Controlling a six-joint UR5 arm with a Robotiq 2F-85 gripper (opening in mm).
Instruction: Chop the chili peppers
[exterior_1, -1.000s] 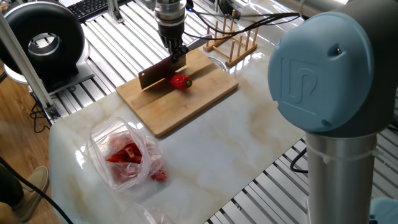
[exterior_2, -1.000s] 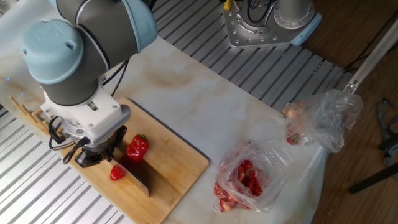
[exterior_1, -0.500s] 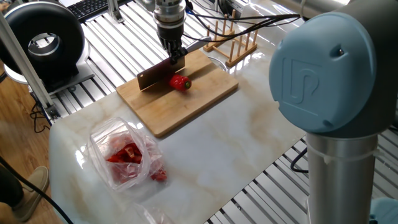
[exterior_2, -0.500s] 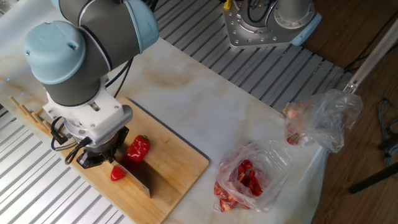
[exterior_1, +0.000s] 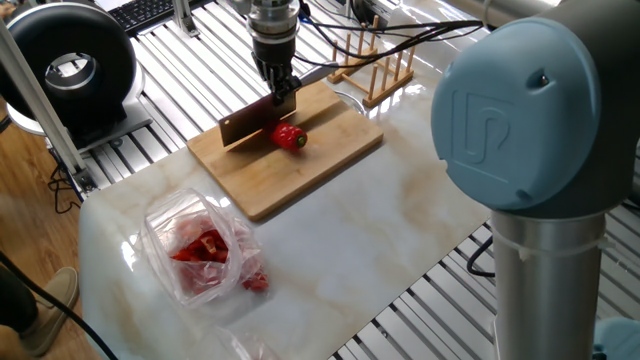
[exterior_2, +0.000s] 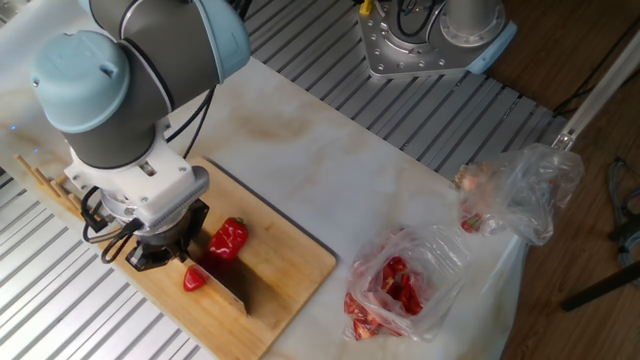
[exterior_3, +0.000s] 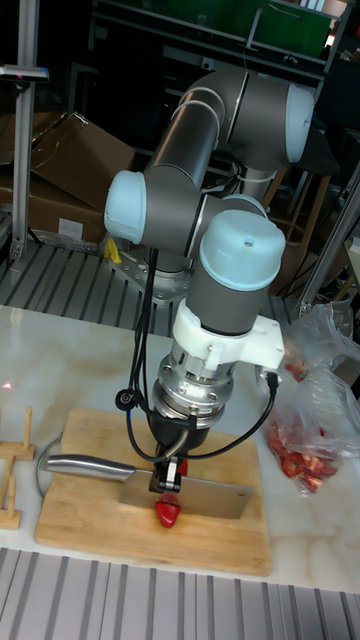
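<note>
Jaws of the gripper are clenched on the cleaver, gripping it at the top of the blade where the metal handle meets it. That blade stands on edge over the wooden board, which lies on the marble surface.

One chili with a green stem lies on the board on one side of the blade, close against it. A smaller cut red piece lies on the other side, just beside the blade; in the tall fixed view it sits right below the gripper.

Farther along the surface, well apart from the board, a clear bag holds red pieces. A wooden rack stands just beside the board's far end.
</note>
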